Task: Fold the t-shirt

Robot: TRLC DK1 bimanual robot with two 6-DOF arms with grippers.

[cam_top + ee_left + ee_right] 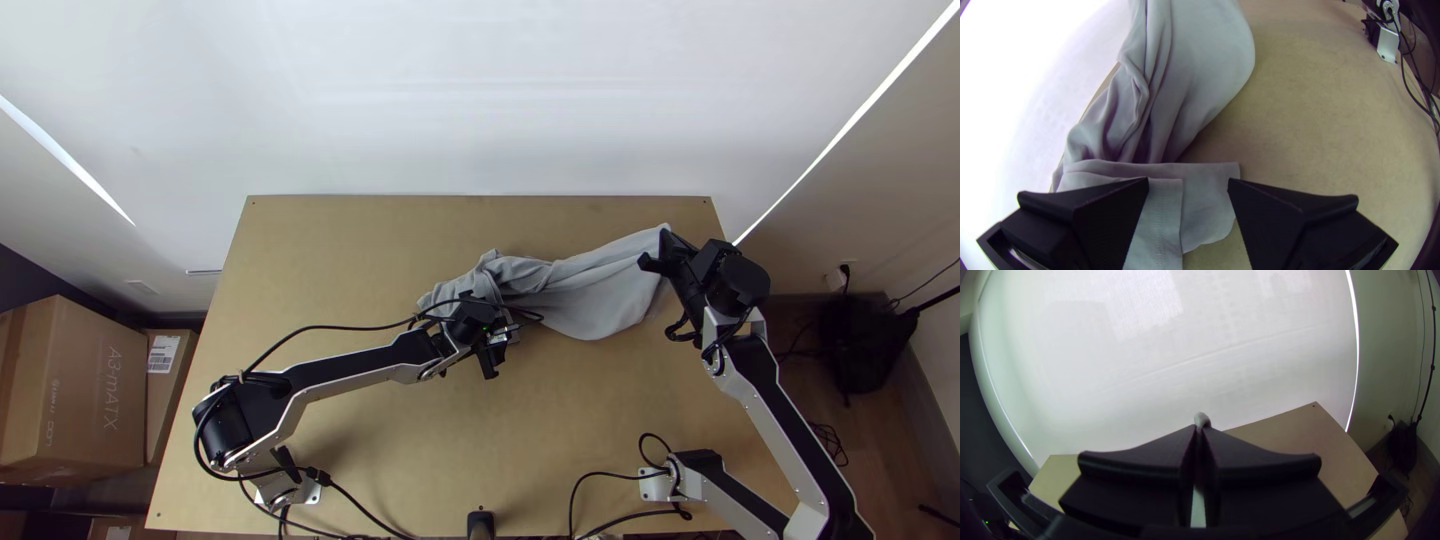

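The grey t-shirt (600,290) lies bunched at its left part and stretches, creased, to a smoother part held up at the right. My left gripper (484,332) is over the bunched part, open; in the left wrist view, the left gripper (1188,180) has its fingers apart above a hemmed edge of the shirt (1200,200), with folds running away beyond. At the shirt's far right corner is my right gripper (660,250). Seen in the right wrist view, the right gripper (1201,429) is shut on the cloth, a small tip of shirt (1202,418) poking out between the fingers.
Bare wooden table (400,235) stretches behind the shirt and in front of it. Black cables (590,480) lie by the right arm's base. A white wall (480,100) rises behind the table, and cardboard boxes (75,390) stand off its left side.
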